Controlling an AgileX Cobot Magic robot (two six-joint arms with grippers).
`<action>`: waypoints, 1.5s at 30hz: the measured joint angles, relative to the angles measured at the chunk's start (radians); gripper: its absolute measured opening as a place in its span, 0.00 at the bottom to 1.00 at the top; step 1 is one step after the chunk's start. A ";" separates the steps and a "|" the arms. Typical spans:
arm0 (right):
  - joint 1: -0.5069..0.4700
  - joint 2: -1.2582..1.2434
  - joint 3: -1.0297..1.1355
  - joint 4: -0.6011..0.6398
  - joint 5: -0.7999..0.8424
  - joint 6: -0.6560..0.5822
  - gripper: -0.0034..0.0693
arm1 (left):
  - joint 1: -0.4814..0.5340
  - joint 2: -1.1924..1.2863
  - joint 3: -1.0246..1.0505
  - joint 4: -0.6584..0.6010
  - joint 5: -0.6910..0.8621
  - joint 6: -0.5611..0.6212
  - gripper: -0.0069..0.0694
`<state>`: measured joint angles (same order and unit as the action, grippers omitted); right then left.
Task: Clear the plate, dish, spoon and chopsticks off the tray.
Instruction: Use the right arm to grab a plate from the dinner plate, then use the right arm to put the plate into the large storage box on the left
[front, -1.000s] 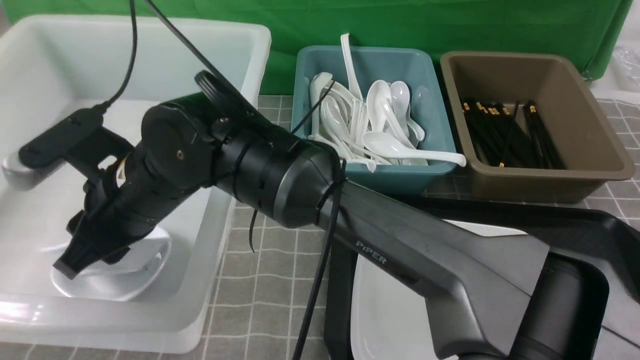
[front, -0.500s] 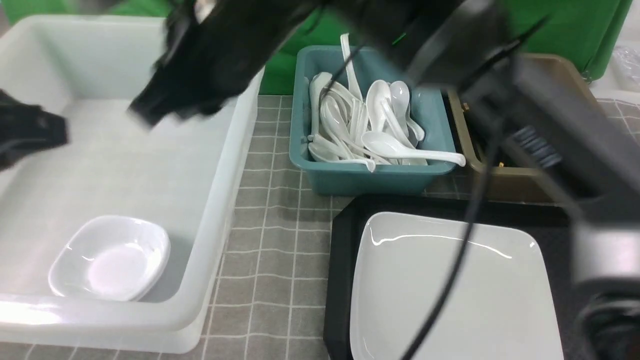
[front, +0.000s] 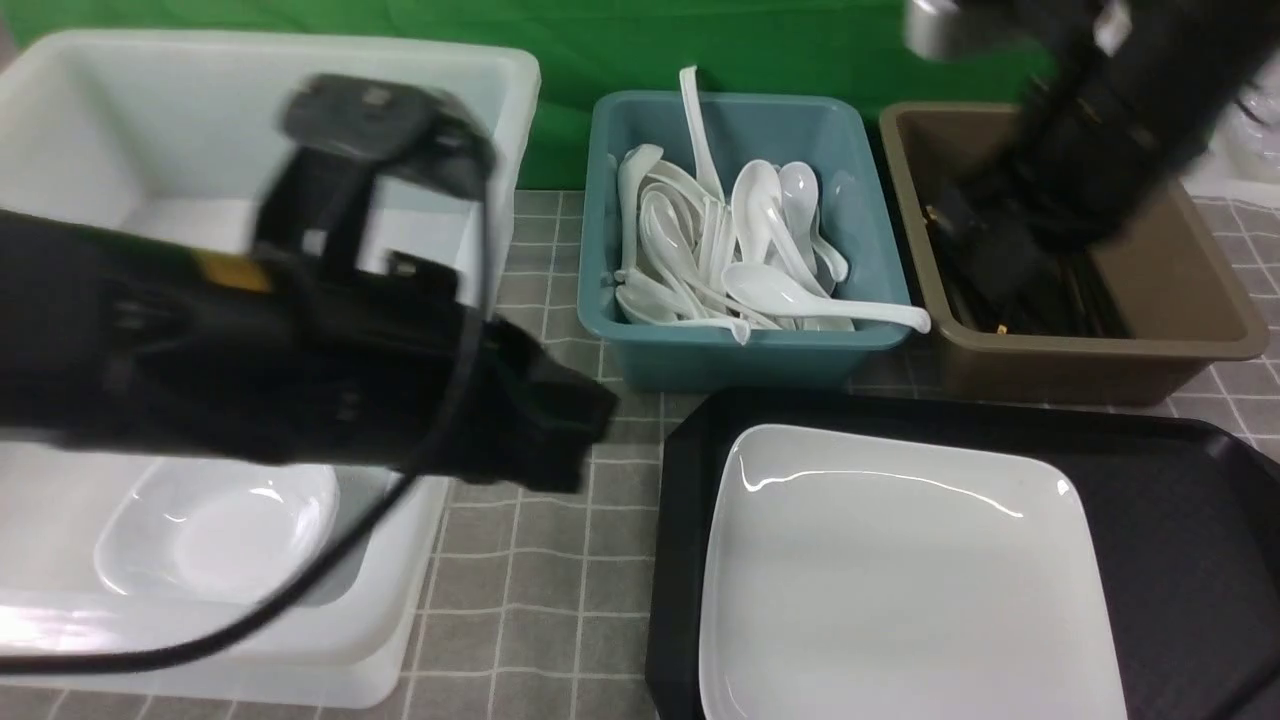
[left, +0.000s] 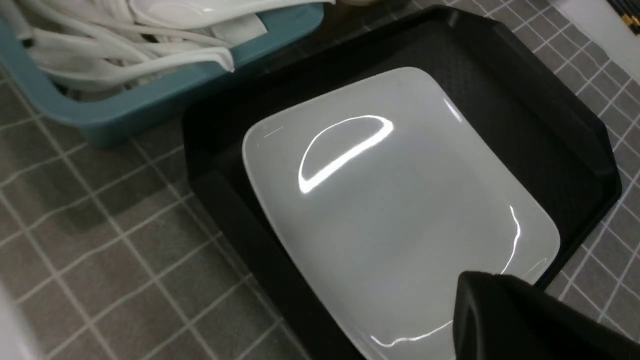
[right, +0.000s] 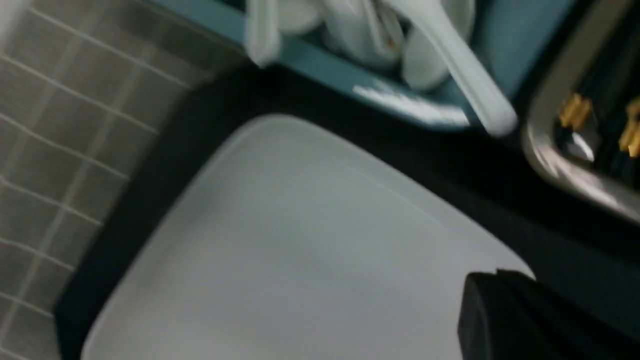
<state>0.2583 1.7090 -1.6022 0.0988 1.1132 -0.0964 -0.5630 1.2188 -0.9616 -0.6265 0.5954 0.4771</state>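
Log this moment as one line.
plate: on tray | dish: in white tub | left hand: between tub and tray, grip unclear | right hand: over brown bin, grip unclear

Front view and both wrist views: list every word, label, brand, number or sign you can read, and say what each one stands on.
No text can be read in any view.
A yellow label on the left arm: too blurred to read.
The plate and the tray: no markings show.
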 joint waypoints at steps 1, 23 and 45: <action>-0.036 -0.015 0.063 0.012 -0.027 0.000 0.07 | -0.019 0.043 -0.025 0.015 -0.019 0.000 0.09; -0.256 0.217 0.352 0.225 -0.320 -0.130 0.81 | -0.072 0.368 -0.241 0.088 0.054 -0.005 0.09; -0.263 -0.109 0.352 0.249 -0.179 -0.241 0.14 | -0.072 0.215 -0.246 0.250 0.035 -0.163 0.09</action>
<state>-0.0048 1.5999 -1.2502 0.3478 0.9337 -0.3376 -0.6349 1.4338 -1.2074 -0.3767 0.6306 0.3139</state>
